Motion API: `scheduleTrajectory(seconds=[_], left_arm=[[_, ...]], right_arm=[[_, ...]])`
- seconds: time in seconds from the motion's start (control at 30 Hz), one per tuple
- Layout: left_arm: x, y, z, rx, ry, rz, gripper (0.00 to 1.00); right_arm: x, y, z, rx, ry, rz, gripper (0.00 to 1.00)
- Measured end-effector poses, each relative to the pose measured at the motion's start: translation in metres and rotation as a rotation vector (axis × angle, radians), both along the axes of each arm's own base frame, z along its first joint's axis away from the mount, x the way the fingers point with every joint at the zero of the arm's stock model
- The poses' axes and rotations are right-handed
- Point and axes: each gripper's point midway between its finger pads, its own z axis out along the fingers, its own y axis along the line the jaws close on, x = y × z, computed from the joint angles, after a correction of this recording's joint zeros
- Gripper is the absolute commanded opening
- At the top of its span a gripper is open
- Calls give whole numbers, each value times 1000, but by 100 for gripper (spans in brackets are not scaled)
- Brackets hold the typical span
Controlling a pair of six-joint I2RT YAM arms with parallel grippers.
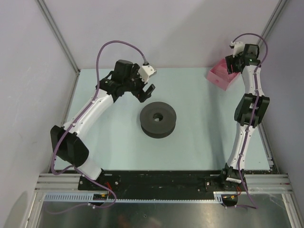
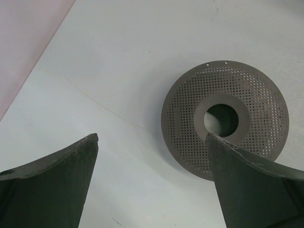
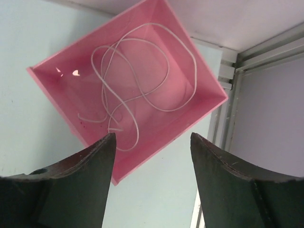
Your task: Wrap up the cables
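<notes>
Cables (image 3: 110, 102) lie tangled inside the pink box (image 3: 57, 90); right gripper (image 3: 153, 137), above it, part-open and seemingly empty, should descend centred over 1 loop; left gripper (image 2: 152, 137) gapes empty.

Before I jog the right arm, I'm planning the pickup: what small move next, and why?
Probably lower the right gripper into the pink box: it hovers open and empty above it, and the thin white wire lies looped on the box floor, not yet grasped.

Bright, even light; soft shadow under the spool (image 1: 158, 118); two glare spots in the pink box (image 3: 66, 83).
</notes>
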Motion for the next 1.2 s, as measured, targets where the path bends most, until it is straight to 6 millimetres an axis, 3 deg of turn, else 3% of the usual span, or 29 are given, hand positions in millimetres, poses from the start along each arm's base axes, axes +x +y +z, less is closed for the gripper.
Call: scheduleTrajectory(seconds=[0.5,0.83,0.93,1.13,1.2], left_arm=[[-10,4,14,-16,-28,-6,100],[-16,8,4,4,-6,-6,99],[-17,10,3,10,-5,-1,99],[-19,13,2,17,-4,5,99],[-19,13,2,17,-2,6,100]], right_arm=[[-2,12,-40,-50,80,81,67],[6,8,-76,-97,107,81,62],[9,5,-80,-114,101,80,52],[14,1,-96,-137,80,85,7],[15,3,-105,-150,71,93,2]])
